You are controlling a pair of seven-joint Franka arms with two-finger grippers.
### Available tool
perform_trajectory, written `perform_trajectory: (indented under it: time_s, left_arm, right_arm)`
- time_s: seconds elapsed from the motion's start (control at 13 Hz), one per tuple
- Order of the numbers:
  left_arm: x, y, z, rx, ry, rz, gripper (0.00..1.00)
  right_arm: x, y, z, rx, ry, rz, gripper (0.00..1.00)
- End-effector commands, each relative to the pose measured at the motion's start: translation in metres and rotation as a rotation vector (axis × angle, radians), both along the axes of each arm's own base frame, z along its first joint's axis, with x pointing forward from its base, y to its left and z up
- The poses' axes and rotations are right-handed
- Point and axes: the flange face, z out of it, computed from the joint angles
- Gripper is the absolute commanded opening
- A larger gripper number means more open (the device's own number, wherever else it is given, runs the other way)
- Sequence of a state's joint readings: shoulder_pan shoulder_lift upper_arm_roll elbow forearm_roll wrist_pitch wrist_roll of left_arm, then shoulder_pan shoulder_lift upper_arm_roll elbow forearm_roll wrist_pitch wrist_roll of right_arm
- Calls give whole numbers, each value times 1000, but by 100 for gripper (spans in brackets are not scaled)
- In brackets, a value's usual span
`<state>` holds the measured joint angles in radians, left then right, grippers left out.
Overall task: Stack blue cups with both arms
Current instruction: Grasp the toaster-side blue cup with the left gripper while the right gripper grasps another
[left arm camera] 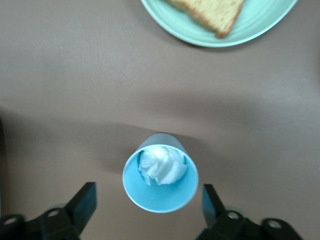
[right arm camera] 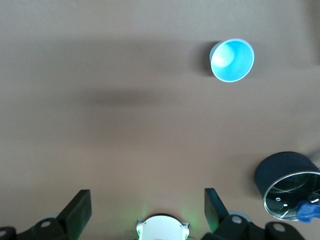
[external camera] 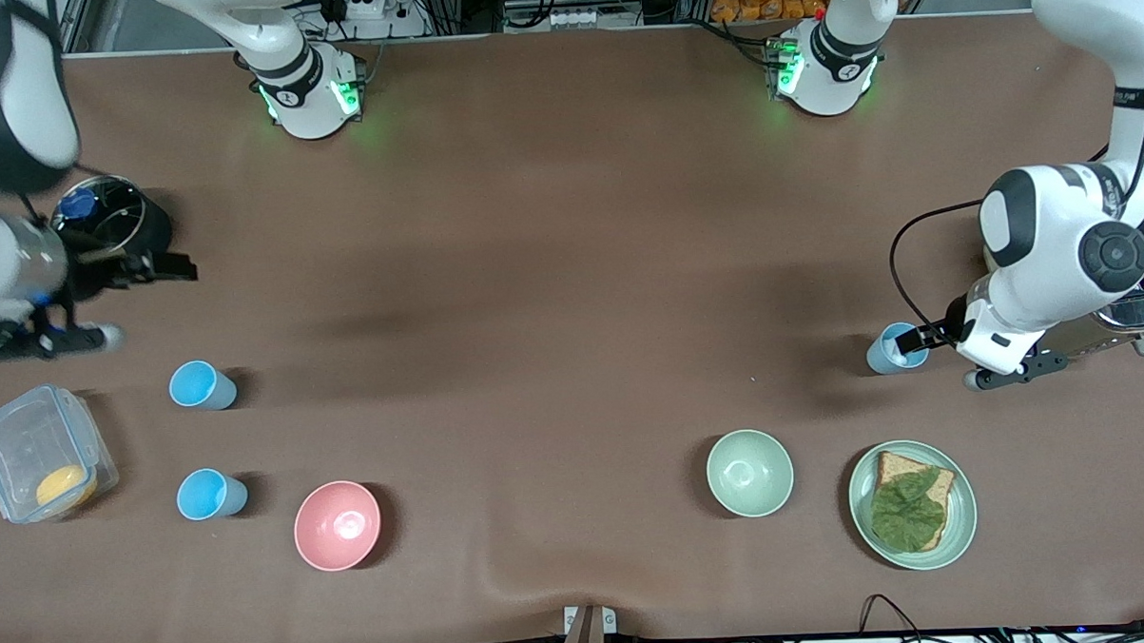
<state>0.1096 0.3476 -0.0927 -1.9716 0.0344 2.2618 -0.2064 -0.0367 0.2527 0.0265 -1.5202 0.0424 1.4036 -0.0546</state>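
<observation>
No cups are stacked yet. Nearest the front camera, two glossy sky-blue cups (external camera: 212, 494) (external camera: 201, 385) stand apart on the matte brown counter (external camera: 552, 294) at the right arm's end. The left claw (left arm camera: 149, 210), wide open, straddles the grey-blue cup (left arm camera: 161, 178) holding crumpled white bits. The right claw (right arm camera: 146, 212) hangs wide over bare counter.

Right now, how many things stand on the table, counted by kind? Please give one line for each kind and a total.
Blue cups: 3
Bowls: 2, pink bowl and pale green bowl
Plate with bread and a leaf: 1
Clear container with a yellow thing inside: 1
Dark pot with a glass lid: 1
Silvery metal appliance: 1
Total: 9
</observation>
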Motion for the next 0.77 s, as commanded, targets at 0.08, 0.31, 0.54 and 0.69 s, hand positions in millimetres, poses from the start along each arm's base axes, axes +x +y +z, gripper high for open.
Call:
perform_trajectory:
  time_s: [0.08, 0.31, 0.54, 0.69]
  left_arm:
    - [-3, 28, -16, 3, 14, -25, 81]
    - [-3, 29, -30, -2, 29, -21, 66]
    - [-1, 25, -35, -8, 26, -19, 64]
    - [1, 23, -43, -11, 33, -23, 63]
  right_arm:
    - [11, -52, -30, 10, 71, -76, 100]
    - [27, -86, -85, 20, 86, -90, 100]
    - [43, -106, -112, -28, -13, -73, 100]
    - [47, -121, -131, -39, -14, -84, 100]
